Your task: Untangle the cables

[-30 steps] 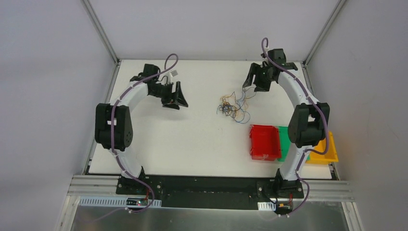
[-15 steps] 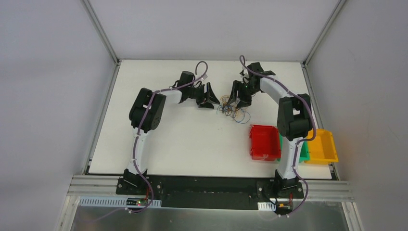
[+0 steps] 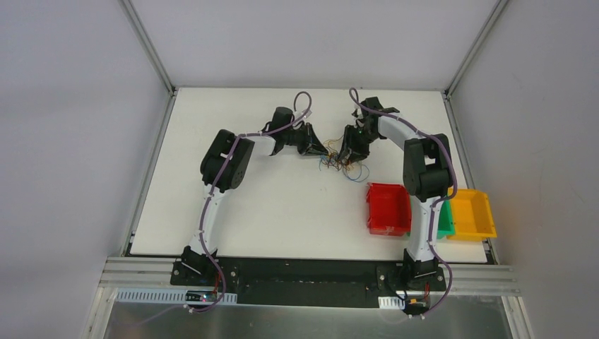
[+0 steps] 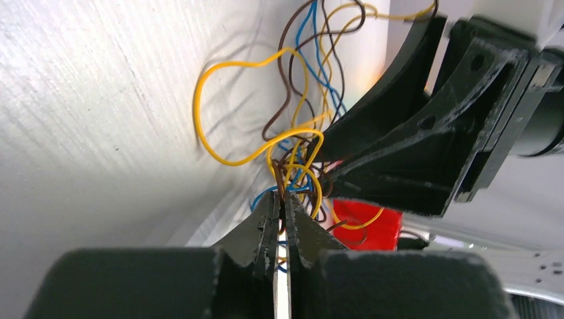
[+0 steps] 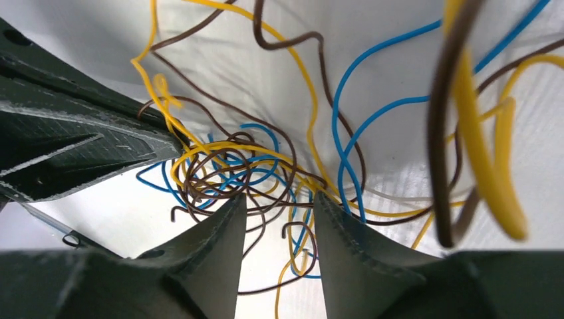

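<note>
2 robot arms meet over a knot of cables [image 3: 340, 164] lying toward the far side of the white table [image 3: 268, 205]. Thin yellow, brown and blue strands curl in loose loops around a denser clump.

The left claw [image 3: 316, 147] reaches in from the left, and the right claw [image 3: 348, 150] comes down from the right. Their tips are just beside each other in the middle of the tangle.

Seen from the left wrist, that claw's 2 fingers [image 4: 265, 229] are pressed almost together, pinching brown and yellow strands at their tips. The other claw's dark fingers sit just above, inside the same clump.

Seen from the right wrist, the right claw's fingers [image 5: 219, 239] stand spread, with brown, blue and yellow strands crossing the gap between them. None of these strands looks clamped.

A few loops trail toward the near right, where a red bin [image 3: 388, 208] stands close to the tangle. A green bin [image 3: 445, 224] and a yellow bin [image 3: 472, 214] sit in a row beyond it, partly behind the right arm.
</note>
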Tool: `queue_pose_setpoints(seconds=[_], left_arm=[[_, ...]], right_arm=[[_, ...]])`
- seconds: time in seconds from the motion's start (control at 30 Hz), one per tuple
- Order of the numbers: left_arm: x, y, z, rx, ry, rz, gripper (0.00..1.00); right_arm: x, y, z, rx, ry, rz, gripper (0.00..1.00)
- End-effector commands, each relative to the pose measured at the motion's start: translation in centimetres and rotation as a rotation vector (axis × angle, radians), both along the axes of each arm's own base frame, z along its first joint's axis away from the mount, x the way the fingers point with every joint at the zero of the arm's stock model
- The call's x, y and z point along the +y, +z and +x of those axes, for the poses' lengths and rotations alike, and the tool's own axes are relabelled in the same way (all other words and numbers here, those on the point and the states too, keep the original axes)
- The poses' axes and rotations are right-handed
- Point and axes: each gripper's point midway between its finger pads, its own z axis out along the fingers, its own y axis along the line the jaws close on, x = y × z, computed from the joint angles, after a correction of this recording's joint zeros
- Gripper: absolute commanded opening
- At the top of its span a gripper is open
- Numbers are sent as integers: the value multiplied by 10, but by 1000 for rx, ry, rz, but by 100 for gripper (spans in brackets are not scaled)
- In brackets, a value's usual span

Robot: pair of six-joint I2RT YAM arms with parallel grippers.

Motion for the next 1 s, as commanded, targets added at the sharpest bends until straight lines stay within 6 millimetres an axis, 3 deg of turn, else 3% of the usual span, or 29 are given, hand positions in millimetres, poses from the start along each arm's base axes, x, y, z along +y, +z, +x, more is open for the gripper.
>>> queue_pose_setpoints(seconds=[0.0,0.13,0.3,0.37,0.63,0.97], left_arm=[[0,40,-2,-83,-24,-56,0],[22,88,-10,-166,-23,-69,0],[74,162,-28,-304,2,-26,0],[95,201,-37,-368,23,-30,0],[167,308,-59,-551,152,-6,0],[265,459,-57,-809,457,-25,0]], right_arm=[[-7,-7,2,-28,18,-61,41],[-25,-19,-5,-57,99,-188,26],[-49,-33,-18,-81,211,-352,9],[-54,-33,-22,-97,240,-384,5],[-65,-32,-25,-115,285,-441,0],[-76,-41,-23,-108,300,-509,0]])
